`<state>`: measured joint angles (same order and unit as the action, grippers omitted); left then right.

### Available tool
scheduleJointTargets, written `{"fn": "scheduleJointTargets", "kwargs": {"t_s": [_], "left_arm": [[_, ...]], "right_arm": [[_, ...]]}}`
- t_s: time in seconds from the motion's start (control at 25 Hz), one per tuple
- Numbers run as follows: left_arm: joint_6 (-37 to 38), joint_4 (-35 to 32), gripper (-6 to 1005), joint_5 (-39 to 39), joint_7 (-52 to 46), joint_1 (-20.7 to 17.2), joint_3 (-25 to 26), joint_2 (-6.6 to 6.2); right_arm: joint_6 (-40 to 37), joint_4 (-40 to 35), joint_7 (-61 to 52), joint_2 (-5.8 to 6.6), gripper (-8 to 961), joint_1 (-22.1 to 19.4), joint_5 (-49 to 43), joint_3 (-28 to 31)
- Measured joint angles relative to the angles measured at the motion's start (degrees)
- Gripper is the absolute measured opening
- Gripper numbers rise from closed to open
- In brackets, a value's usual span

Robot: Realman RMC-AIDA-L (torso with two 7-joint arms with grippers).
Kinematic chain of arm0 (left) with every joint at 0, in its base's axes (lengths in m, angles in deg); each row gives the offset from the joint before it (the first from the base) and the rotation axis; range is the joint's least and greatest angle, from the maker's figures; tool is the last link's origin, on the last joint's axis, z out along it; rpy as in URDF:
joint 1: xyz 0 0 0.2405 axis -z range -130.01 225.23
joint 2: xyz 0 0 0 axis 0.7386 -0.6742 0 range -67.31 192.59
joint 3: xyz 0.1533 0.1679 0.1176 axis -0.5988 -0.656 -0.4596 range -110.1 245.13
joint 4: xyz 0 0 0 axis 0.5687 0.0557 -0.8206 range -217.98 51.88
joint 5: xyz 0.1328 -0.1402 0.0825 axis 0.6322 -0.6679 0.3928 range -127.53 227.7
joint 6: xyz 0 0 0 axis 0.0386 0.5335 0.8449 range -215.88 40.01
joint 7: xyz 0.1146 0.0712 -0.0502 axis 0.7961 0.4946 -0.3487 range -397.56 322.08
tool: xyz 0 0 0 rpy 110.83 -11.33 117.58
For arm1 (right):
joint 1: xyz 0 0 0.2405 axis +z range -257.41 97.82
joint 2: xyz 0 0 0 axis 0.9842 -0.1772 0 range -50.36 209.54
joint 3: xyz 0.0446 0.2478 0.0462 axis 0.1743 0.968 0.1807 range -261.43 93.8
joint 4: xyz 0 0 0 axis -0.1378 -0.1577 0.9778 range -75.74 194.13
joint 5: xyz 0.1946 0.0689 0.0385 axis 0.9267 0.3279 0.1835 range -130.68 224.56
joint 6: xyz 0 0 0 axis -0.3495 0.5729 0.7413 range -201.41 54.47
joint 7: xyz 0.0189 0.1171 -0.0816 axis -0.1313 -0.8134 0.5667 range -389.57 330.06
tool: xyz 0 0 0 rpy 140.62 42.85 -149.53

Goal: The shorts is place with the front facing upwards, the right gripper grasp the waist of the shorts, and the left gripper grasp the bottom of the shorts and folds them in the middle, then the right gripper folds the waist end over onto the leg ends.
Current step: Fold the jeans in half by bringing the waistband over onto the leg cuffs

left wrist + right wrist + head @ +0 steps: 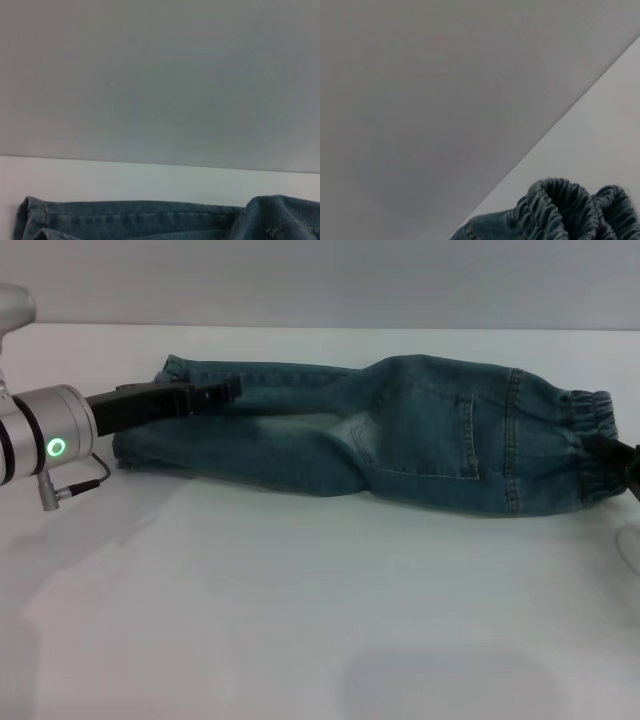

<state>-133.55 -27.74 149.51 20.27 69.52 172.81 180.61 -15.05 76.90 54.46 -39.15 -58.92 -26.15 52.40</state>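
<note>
- Shorts [400,430] lying across white table [300,620], already doubled lengthwise, pocket side up.
- Left gripper [205,395] reaching in over leg ends [150,425] at left; finger spread impossible to tell.
- Right gripper [625,465] at waist end [595,445], clamped on bunched elastic (mostly beyond frame edge).

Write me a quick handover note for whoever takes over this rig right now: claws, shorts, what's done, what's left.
Left claw: raised over the leg ends on the left, fingers clear of the denim.
Right claw: at the waist end, mostly out of the head view; clamped on the elastic.
Shorts: on the white table, lengthwise left to right, legs already lying one over the other.
Done: lengthwise fold appears finished.
Left: right claw carries the waist end over onto the leg ends.
</note>
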Motion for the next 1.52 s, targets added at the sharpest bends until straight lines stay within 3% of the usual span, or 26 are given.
{"fn": "scheduleJointTargets", "kwargs": {"t_s": [0.4, 0.64, 1.08, 1.52], "left_arm": [[0.72, -0.39, 844, -0.34, 2.61, -0.27, -3.35, 0.41], [1.36, -1.33, 844, -2.31, 3.52, -0.39, -4.63, 0.51], [5.40, -5.94, 844, -15.12, 12.61, 1.71, -12.74, 0.57], [7.25, -8.31, 844, -19.02, 14.00, 5.22, -19.25, 0.69]], "right_arm": [[13.93, 7.45, -6.80, -0.21, 55, -4.84, 2.27, 0.52], [19.32, 13.73, -13.34, -0.31, 56, -5.17, 3.48, 0.21], [20.12, 13.81, -15.51, -0.44, 56, 5.07, 3.75, -3.51], [14.48, 13.96, -17.53, -0.04, 54, 12.47, 3.83, -10.56]]}}
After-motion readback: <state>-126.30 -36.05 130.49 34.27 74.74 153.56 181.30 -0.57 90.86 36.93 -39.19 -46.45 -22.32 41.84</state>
